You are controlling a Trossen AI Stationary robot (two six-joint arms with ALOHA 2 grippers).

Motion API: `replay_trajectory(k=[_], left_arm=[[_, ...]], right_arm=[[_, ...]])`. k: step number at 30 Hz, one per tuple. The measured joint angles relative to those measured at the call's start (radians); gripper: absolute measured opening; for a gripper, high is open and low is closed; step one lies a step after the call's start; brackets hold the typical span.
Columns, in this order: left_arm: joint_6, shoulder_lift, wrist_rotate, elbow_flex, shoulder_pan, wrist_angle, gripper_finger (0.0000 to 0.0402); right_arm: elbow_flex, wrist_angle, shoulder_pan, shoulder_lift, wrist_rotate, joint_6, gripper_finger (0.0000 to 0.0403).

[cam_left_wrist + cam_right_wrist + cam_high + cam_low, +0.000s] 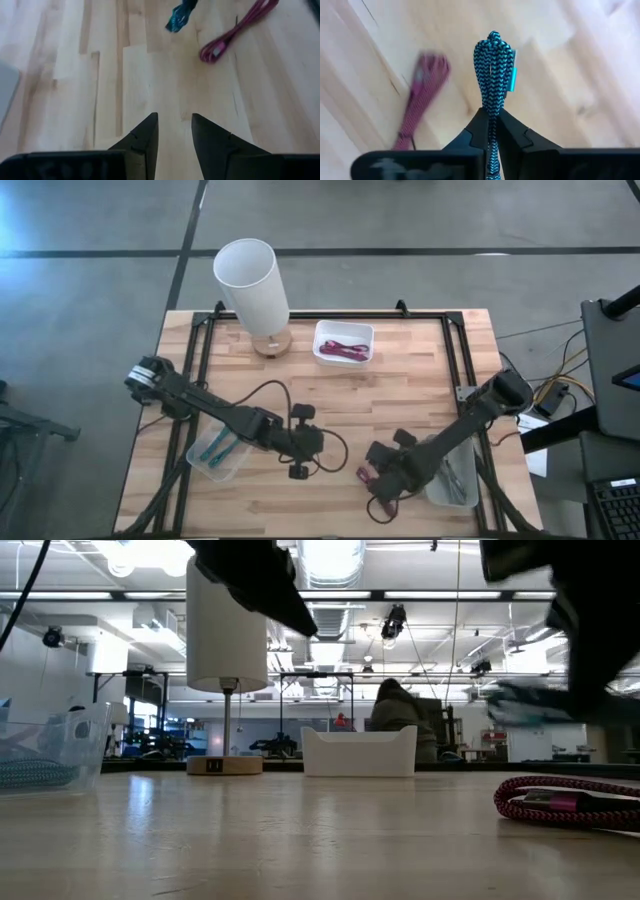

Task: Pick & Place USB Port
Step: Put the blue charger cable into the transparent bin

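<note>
Two arms work over the wooden surface [330, 395]. The right claw [492, 127], at about five o'clock in the high view, is clamped on one bundled teal braided USB cable [493, 65]. One magenta USB cable [560, 802] lies on the surface just beside that claw. The left claw [174, 131] hovers near six o'clock, its fingers slightly apart and holding nothing.

Three containers show. One white tray [343, 342] at twelve o'clock holds more magenta cable; their number cannot be told. One clear bin [217, 456] at seven o'clock holds teal cable. One clear bin [455, 477] sits at four o'clock under the right arm. One lamp [254, 292] with a white shade stands at eleven o'clock.
</note>
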Motion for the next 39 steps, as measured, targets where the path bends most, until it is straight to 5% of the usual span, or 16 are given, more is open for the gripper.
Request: replay_trajectory(k=[15, 21, 30, 34, 39], left_arm=[[0.035, -0.329, -0.020, -0.068, -0.006, -0.047, 0.0113], [0.060, -0.476, -0.073, -0.309, -0.007, 0.164, 0.0113], [-0.006, -0.471, -0.052, -0.730, -0.004, 0.969, 0.0113], [-0.018, -0.411, -0.025, -0.777, -0.004, 1.140, 0.0113], [0.015, -0.332, -0.012, -0.728, -0.004, 1.159, 0.0113]], right_arm=[[-0.042, 0.032, 0.002, -0.358, 0.567, -0.232, 0.0018], [-0.222, 0.346, 0.002, -0.422, 0.579, -0.345, 0.0018], [-0.485, 1.256, -0.055, -0.384, 0.457, -0.771, 0.0018], [-0.521, 1.519, -0.101, -0.344, 0.376, -0.924, 0.0018], [-0.494, 1.551, -0.154, -0.278, 0.302, -0.962, 0.0018]])
